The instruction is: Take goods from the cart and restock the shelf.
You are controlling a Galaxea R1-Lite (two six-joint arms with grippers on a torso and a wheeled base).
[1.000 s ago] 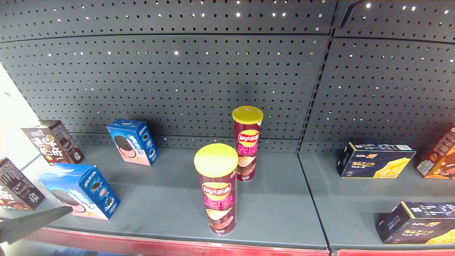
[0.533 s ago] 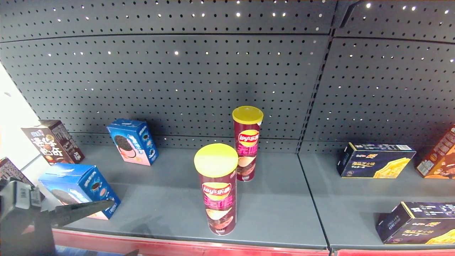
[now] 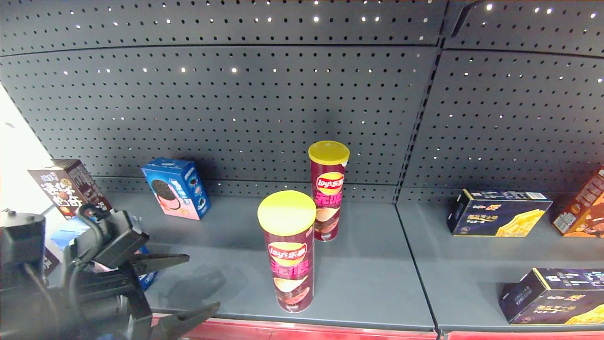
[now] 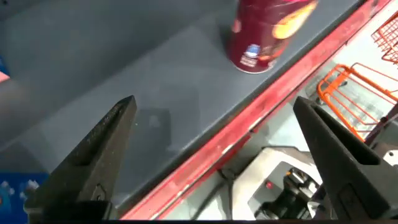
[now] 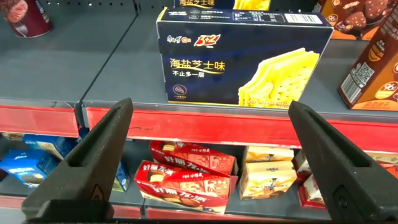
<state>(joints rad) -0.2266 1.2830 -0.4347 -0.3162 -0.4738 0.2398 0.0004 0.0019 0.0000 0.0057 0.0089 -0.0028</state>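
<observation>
We record the left claw [image 3: 203,282] at the near left corner of the shelf [image 3: 358,278], its two dark fingers spread wide apart and holding nothing; one finger lies over the shelf surface, the other over the red front edge [image 3: 306,328]. In its own wrist view the left claw [image 4: 214,104] frames bare shelf and red edge, with the base of the front can [image 4: 267,37] beyond it and the orange cart [image 4: 328,92] lower down, off the shelf. The front can [image 3: 289,252], maroon with a yellow lid, stands upright near the front of the shelf; the rear can [image 3: 328,189], of the same kind, stands upright just behind it, near the pegboard [image 3: 236,104]. A blue cookie box [image 3: 177,188] stands at the back left, a second blue box [image 3: 63,238] is partly hidden behind the left arm, and a dark box [image 3: 71,186] stands at the far left. On the right-hand bay we note a rear navy cracker box [image 3: 498,212], a front navy cracker box [image 3: 552,295] and a brown box [image 3: 583,208]. The right claw [image 5: 210,104] is likewise spread wide and empty, level with the red edge before the front navy cracker box [image 5: 242,56]; red cartons [image 5: 186,171] lie on the shelf below.
</observation>
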